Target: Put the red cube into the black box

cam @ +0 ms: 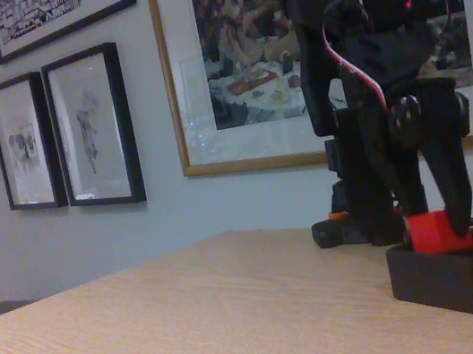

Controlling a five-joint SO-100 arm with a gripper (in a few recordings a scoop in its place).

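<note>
My jaws grip the red cube [436, 232], fingers [454, 195] either side, held tilted partly below the black box's [457, 272] rim. Box sits near the counter's [198, 329] right edge, fixed view.

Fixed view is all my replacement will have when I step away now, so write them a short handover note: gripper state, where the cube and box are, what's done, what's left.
Gripper: lowered over the black box, fingers shut on the red cube.
Red cube: held between the fingers at the box opening, its lower part already below the rim, top part above it. Whether it touches the box floor cannot be told.
Black box: on the wooden table, at the right of the view, in front of the arm's base.
Done: cube picked up and brought into the box opening.
Left: open the fingers to release the cube, then lift the arm clear.
</note>
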